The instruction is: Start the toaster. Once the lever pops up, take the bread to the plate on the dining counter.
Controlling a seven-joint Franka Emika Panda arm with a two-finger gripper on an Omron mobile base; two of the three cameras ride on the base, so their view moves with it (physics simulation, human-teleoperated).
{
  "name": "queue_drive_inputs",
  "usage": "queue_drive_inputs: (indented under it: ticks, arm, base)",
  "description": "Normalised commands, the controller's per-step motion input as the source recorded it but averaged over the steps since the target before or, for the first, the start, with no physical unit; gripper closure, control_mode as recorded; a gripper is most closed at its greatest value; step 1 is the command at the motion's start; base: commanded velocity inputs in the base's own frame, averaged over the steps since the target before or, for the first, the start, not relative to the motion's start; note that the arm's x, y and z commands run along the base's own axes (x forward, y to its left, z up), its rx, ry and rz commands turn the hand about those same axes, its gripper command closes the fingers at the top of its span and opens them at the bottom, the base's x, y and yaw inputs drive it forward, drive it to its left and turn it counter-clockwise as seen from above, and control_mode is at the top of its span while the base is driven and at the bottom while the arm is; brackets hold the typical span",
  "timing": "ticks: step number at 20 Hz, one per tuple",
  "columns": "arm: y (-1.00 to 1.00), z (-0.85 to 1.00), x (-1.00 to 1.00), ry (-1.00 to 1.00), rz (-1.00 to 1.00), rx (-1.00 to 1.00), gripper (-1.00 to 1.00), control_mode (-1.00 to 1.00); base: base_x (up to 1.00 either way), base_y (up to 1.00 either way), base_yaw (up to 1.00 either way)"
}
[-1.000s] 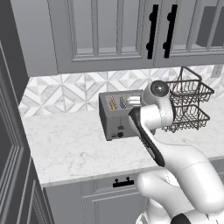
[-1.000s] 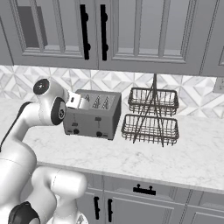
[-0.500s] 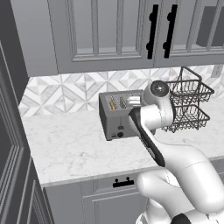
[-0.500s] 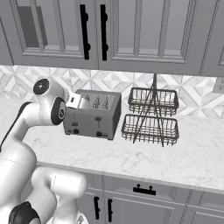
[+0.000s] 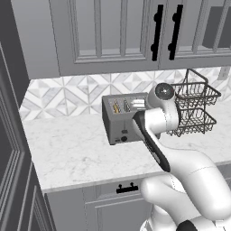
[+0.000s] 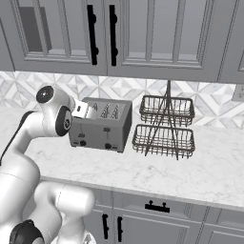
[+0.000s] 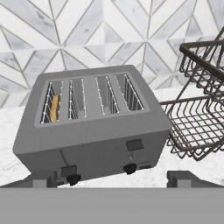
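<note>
Toaster (image 7: 92,127) is my landmark: I see it sitting on the white marble worktop (image 5: 72,153), its back to the patterned tile backsplash (image 7: 109,35) and its front face turned toward me. From the hand view I look down on its four slots, and the bread (image 7: 54,108) stands as a golden strip deep in the slot farthest to the left. On the front face the left-hand lever (image 7: 68,170) sits low, just above a round black knob (image 7: 73,178), while the second lever (image 7: 134,145) on the right sits higher up the face. A two-tier wire basket (image 6: 164,126) stands just beside the toaster on its right, apart from it. My gripper (image 7: 112,179) hangs in front of the toaster's front face, its two dark tips spread wide at either side of the view with nothing between them. Grey cabinets (image 6: 119,33) with black handles hang above the toaster.
</note>
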Motion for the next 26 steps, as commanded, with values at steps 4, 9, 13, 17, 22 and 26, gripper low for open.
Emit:
queue_drive_inputs:
  ticks: [4,9,13,17,22,26]
  arm:
    - [0.0,0.0,0.0,0.0,0.0,0.0,-1.0,-1.0]
    - [0.0,0.0,0.0,0.0,0.0,0.0,-1.0,-1.0]
    - [0.0,0.0,0.0,0.0,0.0,0.0,-1.0,-1.0]
    - [0.0,0.0,0.0,0.0,0.0,0.0,-1.0,-1.0]
    - [0.0,0.0,0.0,0.0,0.0,0.0,-1.0,-1.0]
    - [0.0,0.0,0.0,0.0,0.0,0.0,-1.0,-1.0]
  base:
    - [0.0,0.0,0.0]
    - [0.0,0.0,0.0]
    - [0.0,0.0,0.0]
    - [0.0,0.0,0.0]
    - [0.0,0.0,0.0]
    - [0.0,0.0,0.0]
